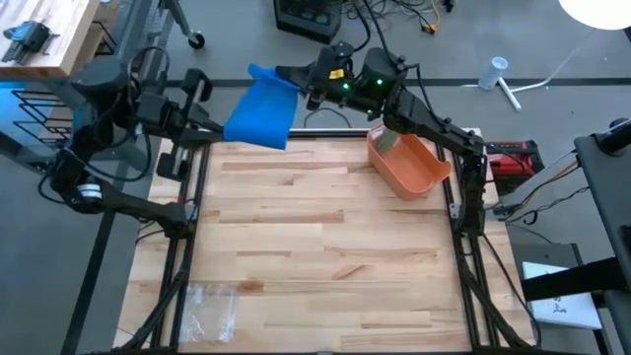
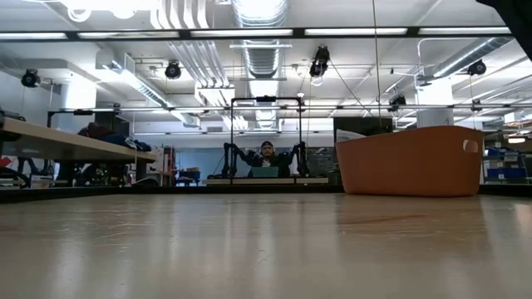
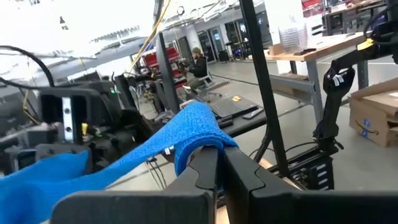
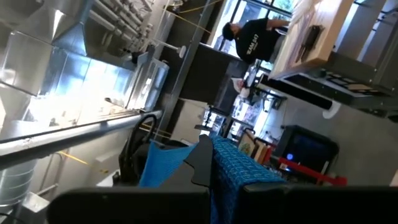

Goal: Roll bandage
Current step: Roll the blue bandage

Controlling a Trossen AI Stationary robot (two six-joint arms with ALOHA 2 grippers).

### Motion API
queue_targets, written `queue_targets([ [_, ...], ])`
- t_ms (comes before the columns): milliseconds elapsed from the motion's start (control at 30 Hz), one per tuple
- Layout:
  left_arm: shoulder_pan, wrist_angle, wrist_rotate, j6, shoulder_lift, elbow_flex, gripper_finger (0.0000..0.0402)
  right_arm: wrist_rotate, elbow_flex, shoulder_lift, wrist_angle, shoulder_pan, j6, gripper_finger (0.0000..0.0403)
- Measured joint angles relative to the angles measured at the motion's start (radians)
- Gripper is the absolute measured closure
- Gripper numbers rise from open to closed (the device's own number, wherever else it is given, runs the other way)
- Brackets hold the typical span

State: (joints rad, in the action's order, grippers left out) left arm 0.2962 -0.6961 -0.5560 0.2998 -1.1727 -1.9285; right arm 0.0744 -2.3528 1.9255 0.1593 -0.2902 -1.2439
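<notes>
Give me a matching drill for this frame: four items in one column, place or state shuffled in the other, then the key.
Items
1. blue bandage
2. orange bin
3. clear plastic wrapper
4. left gripper

Places or states
A. lies on the table's near left corner
B. stands on the table's far right part
C. jaws shut on the cloth
D. hangs in the air past the table's far edge, held between both arms

Pairs: 1-D, 2-B, 3-A, 4-C
</notes>
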Motion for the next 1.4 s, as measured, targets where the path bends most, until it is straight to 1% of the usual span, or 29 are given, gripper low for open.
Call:
queue_targets([
  [133, 0.0, -0.021, 0.031, 0.007, 0.015, -0.002, 0.0401, -0.015, 0.0, 0.0, -0.001, 0.004, -0.004, 0.0403],
  [400, 0.0, -0.068, 0.015, 0.007, -0.007, 0.006, 0.0401, -0.025, 0.0, -0.004, 0.012, 0.002, 0.01, 0.0403],
  [567, -0.001, -0.041, -0.076, 0.008, -0.018, 0.006, 0.0401, -0.024, 0.0, -0.004, 0.129, 0.002, 0.024, 0.0403],
  [633, -0.001, -0.026, -0.1, 0.006, -0.024, 0.008, 0.0401, -0.019, 0.0, -0.004, 0.149, 0.002, 0.025, 0.0403],
  [800, -0.002, -0.014, -0.166, -0.067, -0.057, 0.011, 0.0401, 0.003, 0.0, -0.004, 0.145, 0.002, 0.028, 0.0403],
  [933, -0.002, -0.018, -0.169, -0.076, -0.082, 0.012, 0.0401, 0.002, -0.001, -0.006, 0.11, 0.002, 0.051, 0.0403],
  [1100, -0.002, -0.012, -0.169, -0.078, -0.093, 0.012, 0.0402, -0.017, -0.002, -0.03, 0.153, -0.008, 0.066, 0.0403],
  [1200, -0.002, -0.021, -0.174, -0.11, -0.096, 0.012, 0.0401, -0.031, -0.002, -0.033, 0.126, -0.019, 0.073, 0.0403],
  [1333, -0.002, -0.071, -0.188, -0.117, -0.11, 0.019, 0.0401, -0.034, -0.002, -0.06, 0.063, -0.034, 0.09, 0.0403],
  [1400, -0.002, -0.109, -0.187, -0.118, -0.12, 0.023, 0.0401, -0.045, -0.003, -0.081, 0.061, -0.038, 0.108, 0.0403],
])
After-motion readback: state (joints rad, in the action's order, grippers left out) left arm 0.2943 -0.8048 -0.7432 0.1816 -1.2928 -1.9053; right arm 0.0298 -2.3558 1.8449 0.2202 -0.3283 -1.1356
